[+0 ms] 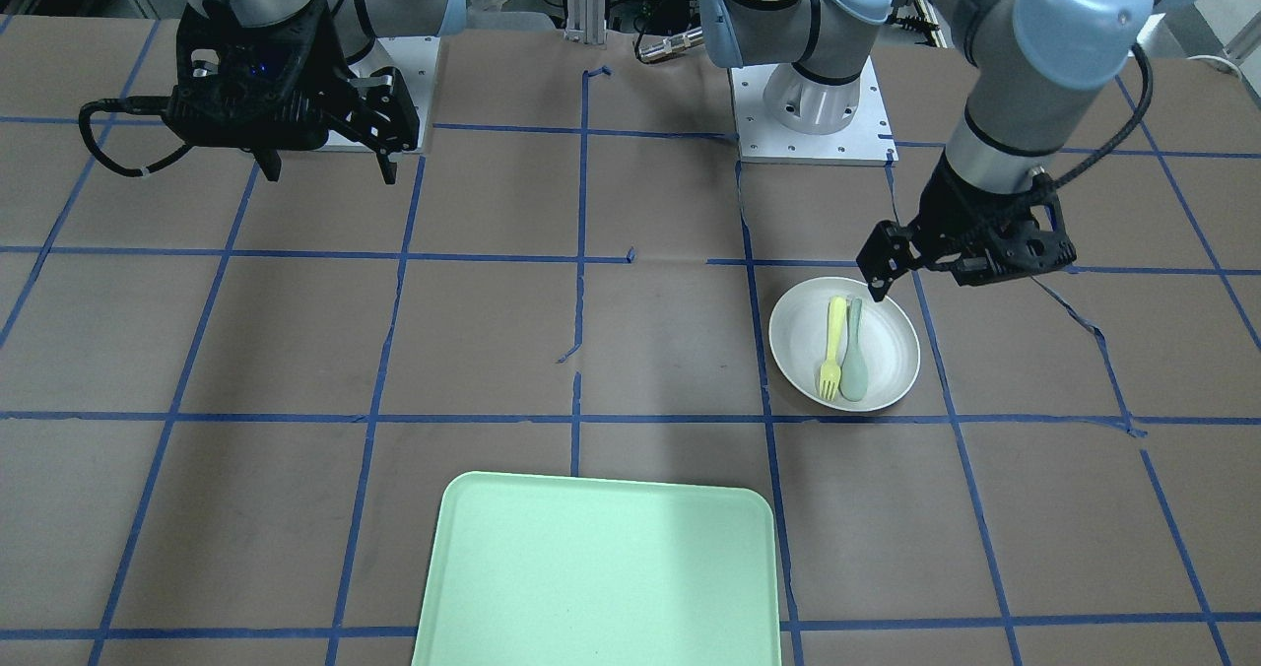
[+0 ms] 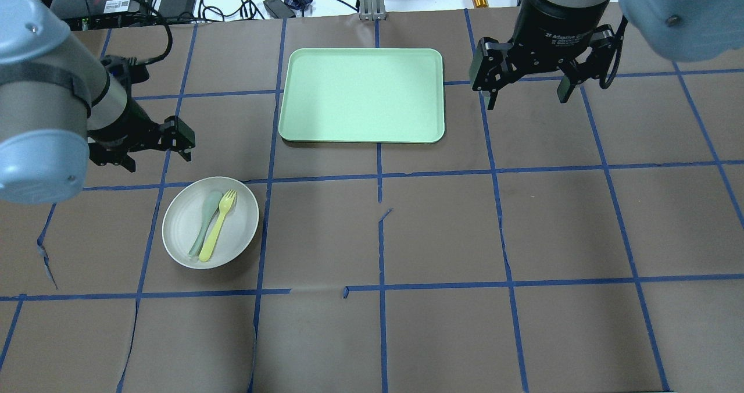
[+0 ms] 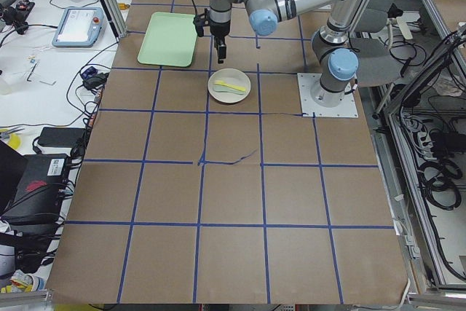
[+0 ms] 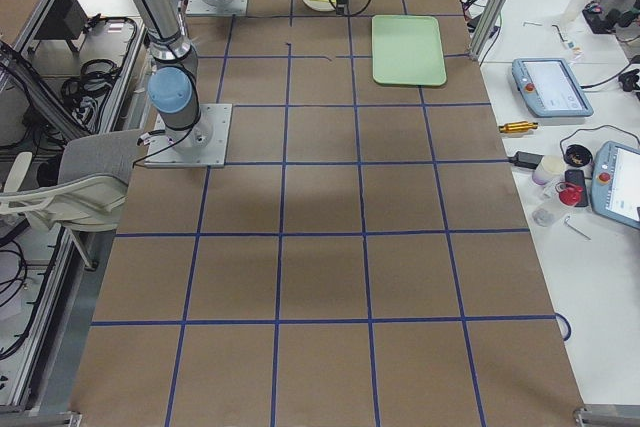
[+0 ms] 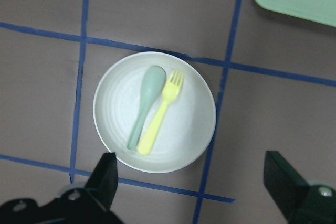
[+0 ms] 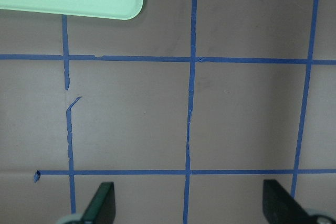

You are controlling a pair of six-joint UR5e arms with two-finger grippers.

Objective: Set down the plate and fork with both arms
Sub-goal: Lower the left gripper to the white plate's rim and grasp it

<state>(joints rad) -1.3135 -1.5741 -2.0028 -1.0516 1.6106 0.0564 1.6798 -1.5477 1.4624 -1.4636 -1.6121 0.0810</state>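
An off-white plate (image 2: 239, 230) sits on the brown table (image 2: 442, 236). The yellow fork (image 2: 218, 233) lies inside the plate, close alongside a grey-green spoon (image 2: 204, 225). The left gripper (image 2: 156, 156) hovers just beside the plate's rim, fingers spread, holding nothing. The right gripper (image 2: 526, 101) hangs well apart from the plate, likewise spread and empty.

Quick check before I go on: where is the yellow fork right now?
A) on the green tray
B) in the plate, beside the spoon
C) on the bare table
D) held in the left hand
B: the fork lies inside the plate, side by side with the spoon, and nothing grips it.
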